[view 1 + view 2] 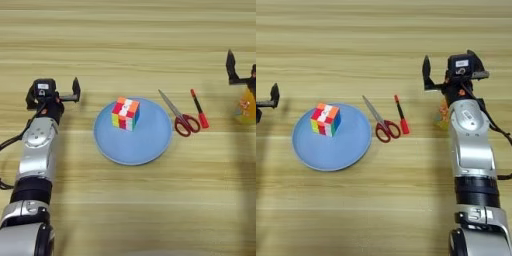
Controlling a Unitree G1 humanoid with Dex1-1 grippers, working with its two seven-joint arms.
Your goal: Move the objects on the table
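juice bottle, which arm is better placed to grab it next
Right: the right gripper hangs open directly over the juice bottle, while the left gripper sits across the plate, far away.

Both hands point(55, 95) point(451, 67) open, apart.

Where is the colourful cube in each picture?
Left eye view: the cube sits just left of centre, on the plate's far part.
Right eye view: the cube sits far left, on the same plate.
Shared landmark: the scissors, right of the plate in both.
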